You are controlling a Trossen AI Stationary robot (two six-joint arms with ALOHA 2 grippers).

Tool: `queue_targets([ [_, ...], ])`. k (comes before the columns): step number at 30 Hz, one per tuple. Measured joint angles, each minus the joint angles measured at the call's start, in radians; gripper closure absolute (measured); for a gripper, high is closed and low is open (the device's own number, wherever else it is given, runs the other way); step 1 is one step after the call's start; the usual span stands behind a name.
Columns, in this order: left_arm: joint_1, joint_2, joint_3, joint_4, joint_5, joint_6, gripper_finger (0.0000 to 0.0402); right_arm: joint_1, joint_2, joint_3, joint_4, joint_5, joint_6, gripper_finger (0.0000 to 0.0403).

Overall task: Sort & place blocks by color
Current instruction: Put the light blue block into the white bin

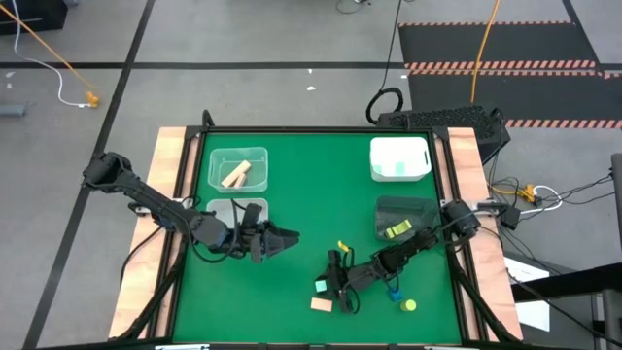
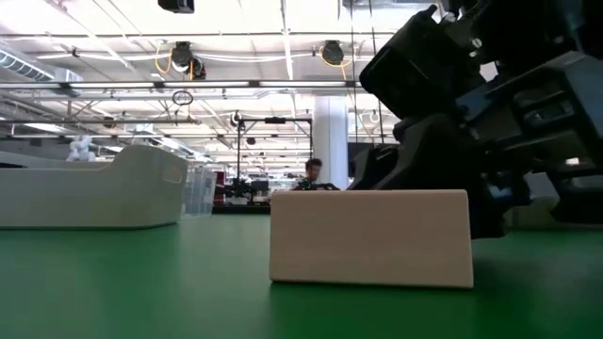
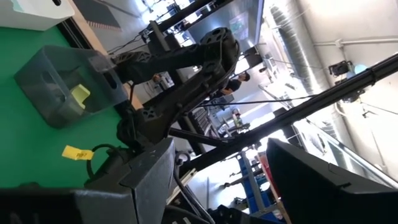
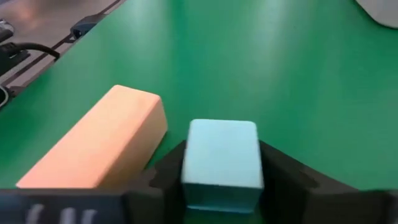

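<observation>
Nearest to us in the low view, a tan block [image 2: 370, 237] lies on the green table [image 2: 113, 282], with the dark right arm just behind it. We see the right end effector [image 4: 221, 171] low over the table's near part, its fingers [image 4: 163, 177] on either side of a mint block [image 4: 222, 160] and seemingly touching it; we cannot tell whether the grip is firm. That tan block lies just beside it. A blue block [image 1: 395, 291] and a yellow-green cylinder [image 1: 409, 305] sit near the right arm, and a small yellow tag hangs on the arm's cable. Our left end effector [image 1: 287, 237] hovers left of centre, fingers spread wide and holding nothing. Behind it stands a clear bin [image 1: 233, 210] whose contents we cannot make out. Toward the right, a dark bin [image 1: 400, 207] holds yellow blocks [image 1: 397, 230]. Farthest back, another clear bin [image 1: 238, 155] holds tan blocks [image 1: 236, 174], and a white bin [image 1: 399, 146] holds a mint block [image 1: 400, 168].
</observation>
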State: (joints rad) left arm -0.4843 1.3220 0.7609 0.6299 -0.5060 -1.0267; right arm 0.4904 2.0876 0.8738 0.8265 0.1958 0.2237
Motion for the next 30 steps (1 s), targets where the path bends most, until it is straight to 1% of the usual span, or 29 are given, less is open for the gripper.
queue_targets([
  [2,0.0,0.0,0.0,-0.007,0.0,0.0,0.0146,0.0,0.0,0.0,0.001,-0.002,0.003,0.0276],
  [3,0.0,0.0,0.0,-0.009,0.0,0.001,0.0146,-0.002,0.0,0.0,0.002,-0.002,0.003,0.0286],
  [7,0.0,0.0,0.0,-0.014,0.0,0.001,0.0146,-0.022,-0.02,0.0,-0.026,-0.035,0.002,0.0287],
  [10,0.004,0.0,0.0,-0.014,0.0,-0.005,0.0146,-0.05,-0.069,-0.003,-0.083,-0.07,-0.008,0.0287],
  [19,0.059,0.0,0.0,-0.027,0.0,-0.063,0.0146,-0.16,-0.342,-0.003,-0.23,-0.069,-0.135,0.0287],
  [24,0.108,0.0,0.0,-0.029,-0.001,-0.058,0.0146,-0.243,-0.504,-0.002,-0.354,-0.063,-0.139,0.0287],
  [28,0.157,0.0,0.0,-0.029,0.0,-0.036,0.0146,-0.309,-0.608,-0.002,-0.447,-0.06,-0.139,0.0287],
  [30,0.186,0.0,0.0,-0.029,0.008,-0.019,0.0146,-0.336,-0.646,-0.002,-0.477,-0.029,-0.134,0.0287],
])
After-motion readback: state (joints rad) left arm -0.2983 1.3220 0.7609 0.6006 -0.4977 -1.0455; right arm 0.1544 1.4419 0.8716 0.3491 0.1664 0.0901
